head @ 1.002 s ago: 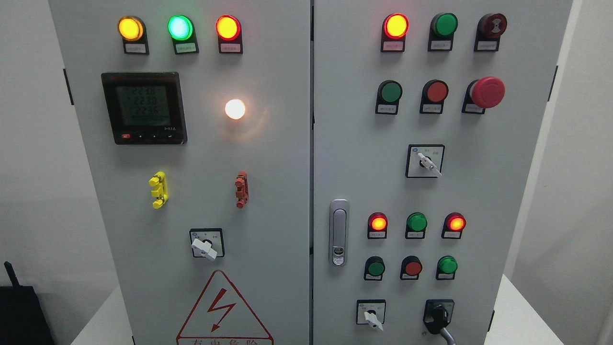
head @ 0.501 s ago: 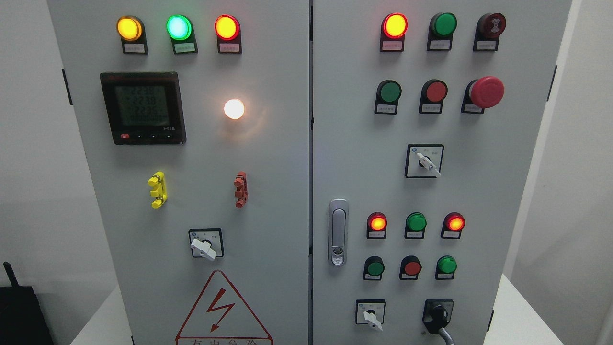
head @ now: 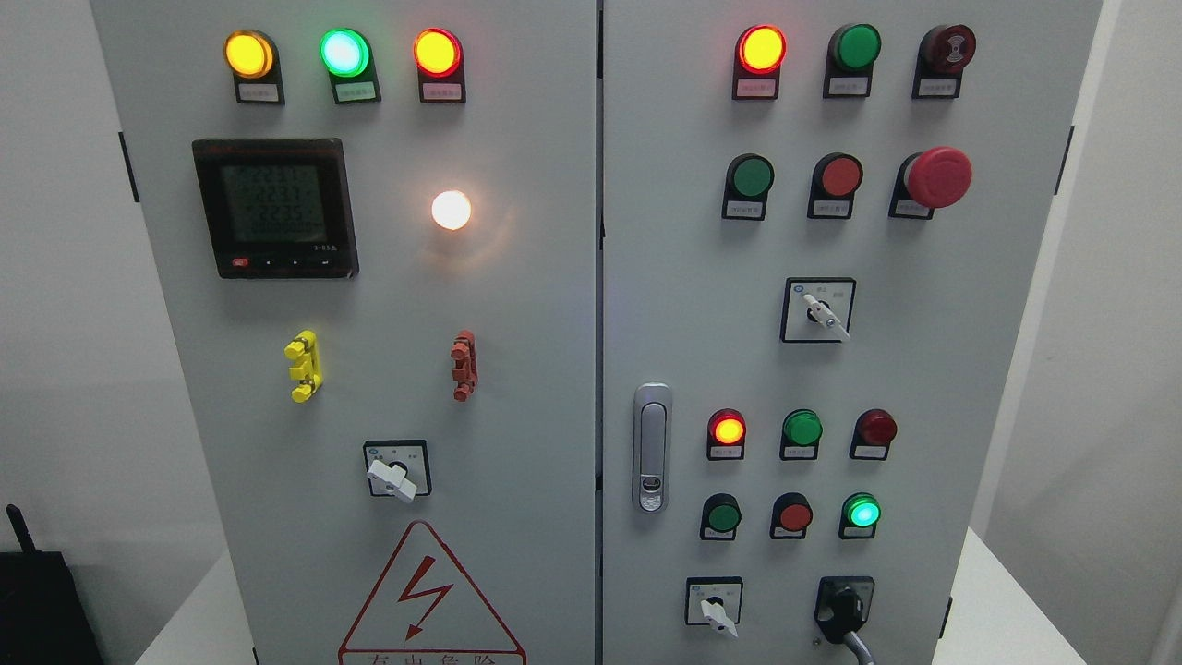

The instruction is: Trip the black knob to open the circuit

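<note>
The black knob [head: 843, 610] sits at the bottom right of the grey cabinet's right door [head: 923, 369], with its handle pointing down. A thin grey part [head: 862, 646] touches the knob's lower end and runs off the bottom edge. It looks like the tip of my right hand, and the rest of the hand is out of view. Above the knob, a green lamp [head: 862, 511] is lit and a red lamp [head: 875, 428] is dark. My left hand is not in view.
White selector switches [head: 713, 610] [head: 819, 312] [head: 394, 476], a red mushroom button [head: 937, 176], a door latch [head: 652, 448] and several lamps and push buttons cover the doors. A meter [head: 274, 208] is at the upper left.
The red lamp at the right of the lower lamp row has gone dark. The green lamp below it has lit up. The black knob and grey part look unmoved.
</note>
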Controlling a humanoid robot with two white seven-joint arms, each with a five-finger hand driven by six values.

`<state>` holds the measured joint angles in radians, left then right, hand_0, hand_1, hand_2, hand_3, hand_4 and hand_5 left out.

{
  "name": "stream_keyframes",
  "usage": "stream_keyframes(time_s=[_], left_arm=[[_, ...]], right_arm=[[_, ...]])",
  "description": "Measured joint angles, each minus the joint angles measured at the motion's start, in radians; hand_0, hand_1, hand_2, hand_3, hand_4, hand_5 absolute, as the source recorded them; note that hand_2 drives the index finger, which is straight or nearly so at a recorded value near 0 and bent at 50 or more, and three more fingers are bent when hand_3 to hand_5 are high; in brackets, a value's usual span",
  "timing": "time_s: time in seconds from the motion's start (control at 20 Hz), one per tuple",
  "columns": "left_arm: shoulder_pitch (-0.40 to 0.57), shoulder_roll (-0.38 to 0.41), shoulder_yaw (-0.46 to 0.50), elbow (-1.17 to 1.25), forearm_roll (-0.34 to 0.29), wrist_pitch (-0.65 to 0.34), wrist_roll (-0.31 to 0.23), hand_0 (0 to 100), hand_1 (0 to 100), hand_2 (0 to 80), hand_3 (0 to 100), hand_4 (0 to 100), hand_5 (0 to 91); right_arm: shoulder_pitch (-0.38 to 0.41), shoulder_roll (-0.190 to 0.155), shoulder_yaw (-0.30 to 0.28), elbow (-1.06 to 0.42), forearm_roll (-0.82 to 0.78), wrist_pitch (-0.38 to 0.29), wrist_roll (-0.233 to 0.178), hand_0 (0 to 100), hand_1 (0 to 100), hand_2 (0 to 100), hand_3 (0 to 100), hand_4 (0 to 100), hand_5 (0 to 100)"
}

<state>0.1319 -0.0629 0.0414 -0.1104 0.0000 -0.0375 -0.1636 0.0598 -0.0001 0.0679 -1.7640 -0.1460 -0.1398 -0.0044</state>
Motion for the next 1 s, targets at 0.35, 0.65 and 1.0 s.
stream_keyframes(time_s=[0.35, 0.65, 1.0], left_arm=[[0.000, 0.000, 0.000, 0.000, 0.000, 0.004, 0.000, 12, 39, 0.0, 0, 0, 0.0], [0.000, 0.000, 0.000, 0.000, 0.000, 0.000, 0.000, 12, 39, 0.0, 0, 0, 0.0], [0.000, 0.000, 0.000, 0.000, 0.000, -0.001, 0.000, 12, 39, 0.0, 0, 0, 0.0]], right_arm=[[0.001, 0.000, 0.000, -0.004, -0.001, -0.002, 0.000, 0, 0, 0, 100, 96, 100], [0.001, 0.000, 0.001, -0.006, -0.001, -0.003, 0.000, 0, 0, 0, 100, 96, 100], [0.001, 0.000, 0.001, -0.007, -0.002, -0.003, 0.000, 0, 0, 0, 100, 96, 100]])
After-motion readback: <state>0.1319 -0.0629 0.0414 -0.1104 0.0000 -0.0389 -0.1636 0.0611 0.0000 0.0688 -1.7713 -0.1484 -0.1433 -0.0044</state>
